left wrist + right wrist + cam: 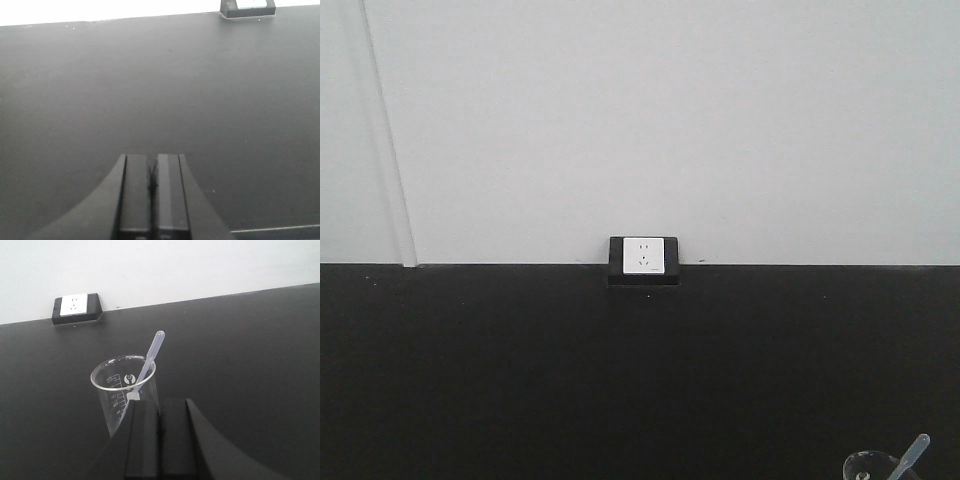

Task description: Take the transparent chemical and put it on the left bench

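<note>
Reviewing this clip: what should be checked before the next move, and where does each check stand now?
1. Transparent chemical beaker in view with its dropper inside: ok.
2. Right gripper holding the beaker: no. The jaws are shut on nothing, short of the beaker.
3. Left gripper free: ok, jaws shut on nothing.
4. Bench ahead free of obstacles: ok, only the wall socket shows at the back.
5. Beaker upright: ok, though its base is hidden.
</note>
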You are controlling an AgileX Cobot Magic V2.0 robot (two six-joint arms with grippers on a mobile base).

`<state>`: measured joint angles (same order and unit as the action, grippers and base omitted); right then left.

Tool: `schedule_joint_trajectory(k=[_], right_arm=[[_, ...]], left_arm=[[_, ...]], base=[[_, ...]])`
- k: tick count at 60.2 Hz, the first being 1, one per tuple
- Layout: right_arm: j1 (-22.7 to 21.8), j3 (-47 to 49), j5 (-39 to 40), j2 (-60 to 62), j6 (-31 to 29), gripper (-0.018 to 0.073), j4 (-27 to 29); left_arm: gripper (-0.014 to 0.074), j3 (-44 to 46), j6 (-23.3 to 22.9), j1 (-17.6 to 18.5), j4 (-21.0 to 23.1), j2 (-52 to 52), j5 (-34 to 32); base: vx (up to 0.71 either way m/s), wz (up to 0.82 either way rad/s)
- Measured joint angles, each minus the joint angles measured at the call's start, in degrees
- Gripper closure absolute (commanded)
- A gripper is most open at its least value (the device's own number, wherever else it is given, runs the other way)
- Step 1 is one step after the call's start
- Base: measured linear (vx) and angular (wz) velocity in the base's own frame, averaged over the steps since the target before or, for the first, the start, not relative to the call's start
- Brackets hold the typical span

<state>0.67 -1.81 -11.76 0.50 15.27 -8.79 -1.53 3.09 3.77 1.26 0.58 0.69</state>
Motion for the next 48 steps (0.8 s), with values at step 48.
schedule_joint_trajectory(k=[48], right_arm=[[0.0, 14.9, 12.6, -10.3, 0.0, 0.0566, -0.9]], left_arm=[[0.06, 0.0, 0.0, 0.0, 0.0, 0.0, 0.0]], base=[[0.0, 0.0]])
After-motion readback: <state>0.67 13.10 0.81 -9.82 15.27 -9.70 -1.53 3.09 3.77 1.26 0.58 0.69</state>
